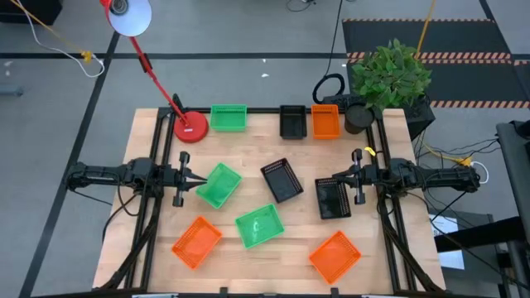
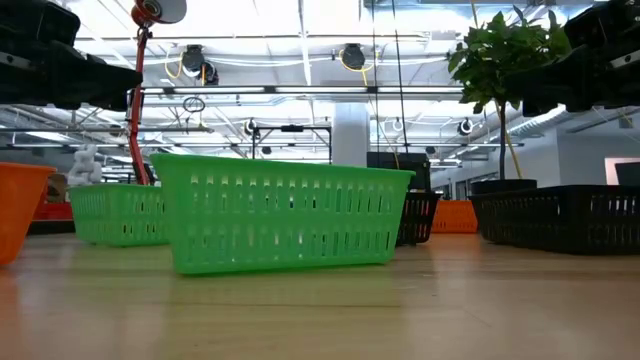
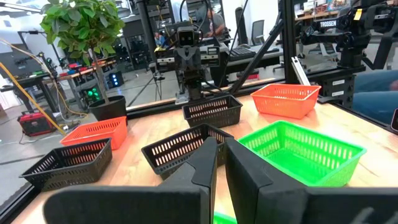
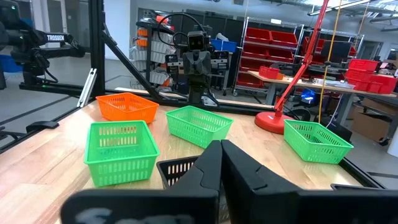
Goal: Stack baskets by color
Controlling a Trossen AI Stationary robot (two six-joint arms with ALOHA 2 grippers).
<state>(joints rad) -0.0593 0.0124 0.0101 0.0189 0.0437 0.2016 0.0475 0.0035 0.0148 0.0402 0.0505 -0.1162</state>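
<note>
- Nearest the low camera, a green basket [image 2: 285,213] fills the frame's centre, standing alone on the table [image 1: 248,261].
- Nine baskets lie unstacked in the high view: three in a row at the upper edge, six loose across the middle and bottom.
- Left gripper [image 1: 196,181] hovers at frame left, just beside another green basket [image 1: 219,185], fingers almost pressed together, holding nothing.
- Right gripper [image 1: 323,181] hangs above a black basket [image 1: 333,199], fingers pressed together (empty too).
- Stacking looks not yet begun; next, either gripper probably must spread before taking a basket rim.
</note>
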